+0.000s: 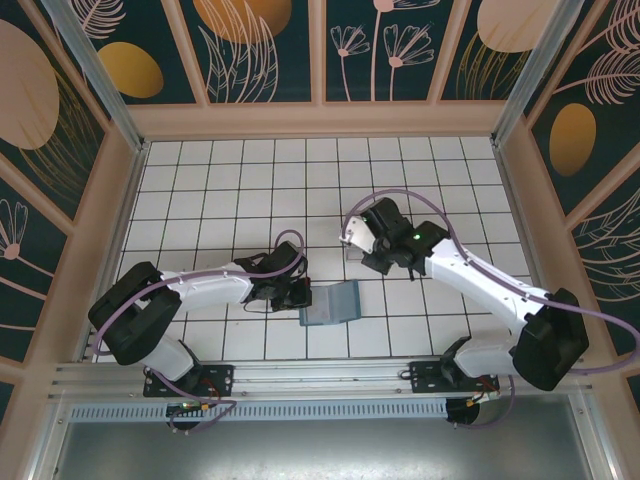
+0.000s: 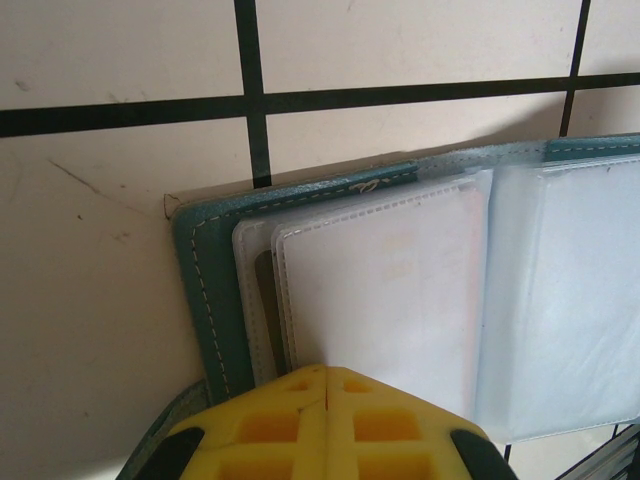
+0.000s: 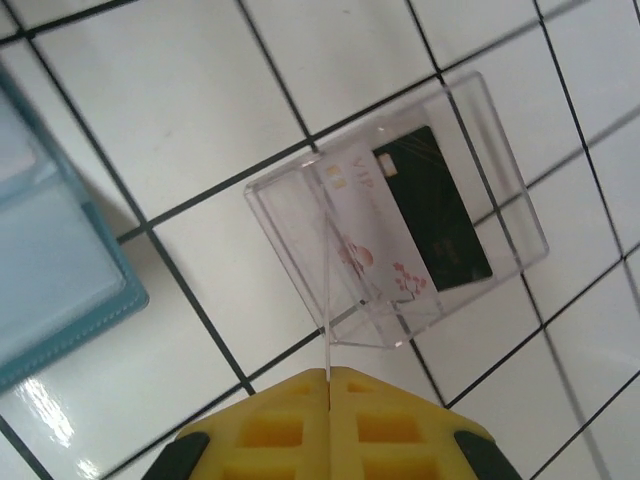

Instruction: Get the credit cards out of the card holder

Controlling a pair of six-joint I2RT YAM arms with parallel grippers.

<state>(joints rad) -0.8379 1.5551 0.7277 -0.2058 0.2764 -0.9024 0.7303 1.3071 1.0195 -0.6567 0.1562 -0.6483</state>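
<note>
Card holder (image 1: 332, 303) – teal, lying open by the middle of the table's (image 1: 220, 170) near edge – shows frosted plastic sleeves, and whether any of them holds a card is hard to tell. The left gripper (image 2: 325, 375) has its yellow pads closed together on the holder's left panel, apparently pinning it flat. Nearer the table's centre, the right gripper (image 3: 328, 378) hangs above a clear tray (image 3: 285, 225), its jaws pinched on what looks like a third card (image 3: 323, 260) seen edge-on. In the tray lie a pale card (image 3: 375, 250) and, touching it, a dark card (image 3: 440, 220). I judge this the drop-off step – next the jaws must part low over the tray. The pale card reads "VIP" above pink blossoms.
</note>
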